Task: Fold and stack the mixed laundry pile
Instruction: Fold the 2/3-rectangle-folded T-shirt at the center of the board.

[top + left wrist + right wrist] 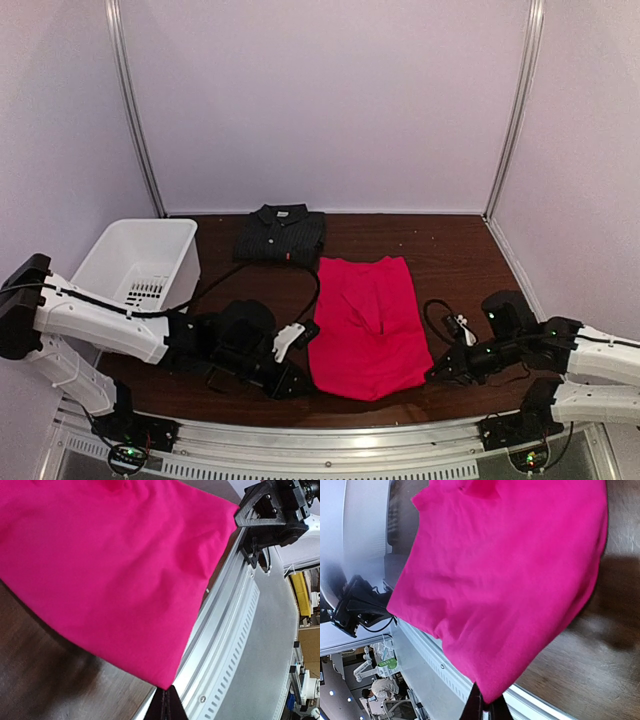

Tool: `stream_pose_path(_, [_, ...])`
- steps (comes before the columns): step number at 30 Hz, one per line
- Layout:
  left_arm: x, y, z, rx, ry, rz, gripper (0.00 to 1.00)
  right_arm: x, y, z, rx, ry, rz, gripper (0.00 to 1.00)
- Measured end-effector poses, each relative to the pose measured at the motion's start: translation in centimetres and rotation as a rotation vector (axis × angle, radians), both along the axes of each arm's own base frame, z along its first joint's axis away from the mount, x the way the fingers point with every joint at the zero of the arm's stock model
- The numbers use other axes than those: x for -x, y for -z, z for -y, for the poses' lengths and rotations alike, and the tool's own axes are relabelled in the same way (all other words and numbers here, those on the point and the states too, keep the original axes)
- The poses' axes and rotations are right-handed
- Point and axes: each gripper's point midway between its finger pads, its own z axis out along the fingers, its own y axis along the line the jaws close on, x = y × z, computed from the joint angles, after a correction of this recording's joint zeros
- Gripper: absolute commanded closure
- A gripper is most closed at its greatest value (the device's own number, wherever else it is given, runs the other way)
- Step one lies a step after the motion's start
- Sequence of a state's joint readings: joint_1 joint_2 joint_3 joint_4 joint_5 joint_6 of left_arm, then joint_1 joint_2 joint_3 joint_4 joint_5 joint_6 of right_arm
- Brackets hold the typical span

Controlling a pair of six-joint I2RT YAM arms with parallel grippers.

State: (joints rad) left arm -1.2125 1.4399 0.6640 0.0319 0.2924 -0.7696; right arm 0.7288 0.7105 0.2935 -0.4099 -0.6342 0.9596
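Left gripper [167,706] and right gripper [484,706] each pinch a red T-shirt [365,330] corner

Soft, even overhead light leaves the top view slightly dim and grainy, the dark worktop [450,250] showing only faint shadows, while both wrist views render the red T-shirt [110,570] oversaturated pink, a soft shadow beside it, backgrounds blurred.
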Motion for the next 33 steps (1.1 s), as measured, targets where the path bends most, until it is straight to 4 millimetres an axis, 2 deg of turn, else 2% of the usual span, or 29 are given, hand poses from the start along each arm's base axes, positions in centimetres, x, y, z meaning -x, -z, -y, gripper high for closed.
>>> stream_pose_path(3, [-1.6, -1.9, 0.9, 0.035, -0.020, 0.026, 1.00, -2.0, -2.6, -1.0, 0.015, 0.001, 0.062, 1.00])
stream_pose_path(7, [-5.5, -4.2, 1.2, 0.066, -0.085, 0.064, 1.00, -5.1, -5.6, -1.5, 0.030, 0.029, 0.145, 1.00])
stream_pose_path(11, [-10.5, -6.0, 0.8, 0.089, -0.171, 0.102, 1.00, -9.2, -6.5, -0.5, 0.068, 0.098, 0.184, 1.00])
stream_pose_path(18, [-19.7, -7.2, 1.7, 0.079, -0.281, 0.159, 1.00, -17.5, -7.2, 1.5, 0.120, 0.195, 0.230, 1.00])
stream_pose_path(21, [-23.6, -6.1, 2.2, 0.061, -0.322, 0.172, 1.00, -21.0, -6.5, 2.1, 0.132, 0.211, 0.250, 1.00])
stream_pose_path(23, [-25.8, -4.7, 2.4, 0.037, -0.351, 0.175, 1.00, -23.2, -5.5, 2.1, 0.142, 0.205, 0.256, 1.00])
stream_pose_path(26, [-28.0, -1.9, 2.5, -0.005, -0.382, 0.167, 1.00, -26.2, -3.3, 1.4, 0.152, 0.179, 0.258, 1.00])
stream_pose_path(29, [-28.7, 1.6, 2.8, -0.053, -0.385, 0.142, 1.00, -28.1, -0.2, 0.6, 0.155, 0.153, 0.244, 1.00])
stream_pose_path(33, [-28.2, 5.8, 2.1, -0.121, -0.382, 0.100, 1.00, -27.8, 3.5, 0.0, 0.157, 0.126, 0.199, 1.00])
